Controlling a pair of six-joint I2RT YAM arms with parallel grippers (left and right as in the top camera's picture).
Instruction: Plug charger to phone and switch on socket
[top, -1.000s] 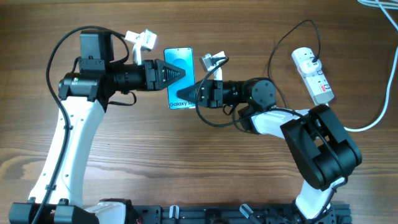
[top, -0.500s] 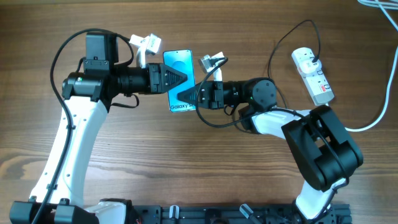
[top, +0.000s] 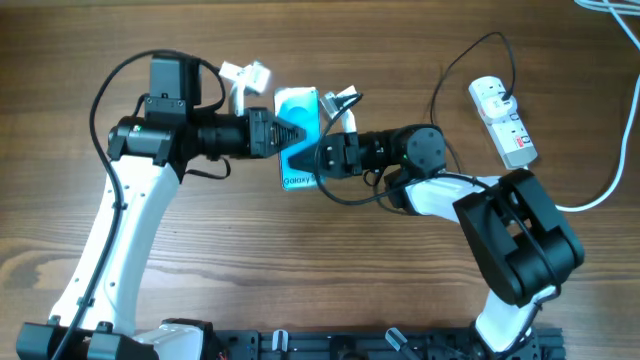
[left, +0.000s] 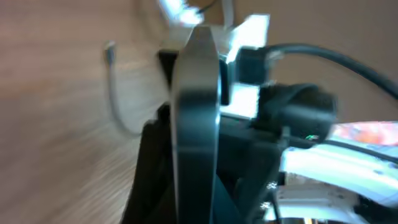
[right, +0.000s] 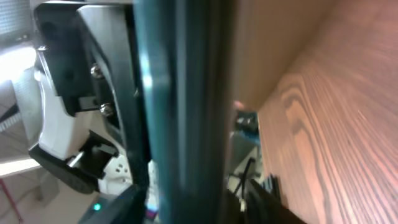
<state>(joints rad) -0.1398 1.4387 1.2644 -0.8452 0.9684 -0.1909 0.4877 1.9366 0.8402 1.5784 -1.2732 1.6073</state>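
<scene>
The phone (top: 303, 108), teal screen and white border, is raised off the table and held face up between both arms. My left gripper (top: 292, 133) is shut on its left side; in the left wrist view the phone's dark edge (left: 196, 112) stands upright between the fingers. My right gripper (top: 312, 160) sits round the phone's lower right, jaws standing wider than the edge (right: 186, 112). The charger's thin black cable (top: 437, 92) loops from the socket (top: 505, 125) toward the right arm. A thin cable end (left: 110, 46) lies on the wood.
A thick white cable (top: 600, 195) runs off the socket's near end to the right edge. A white plug (top: 488, 95) sits in the strip's far end. The right arm's base (top: 441, 343) fills the right foreground.
My left arm slid right and its gripper closed on the phone. The phone stayed raised and face up. The right gripper's jaws came apart.
</scene>
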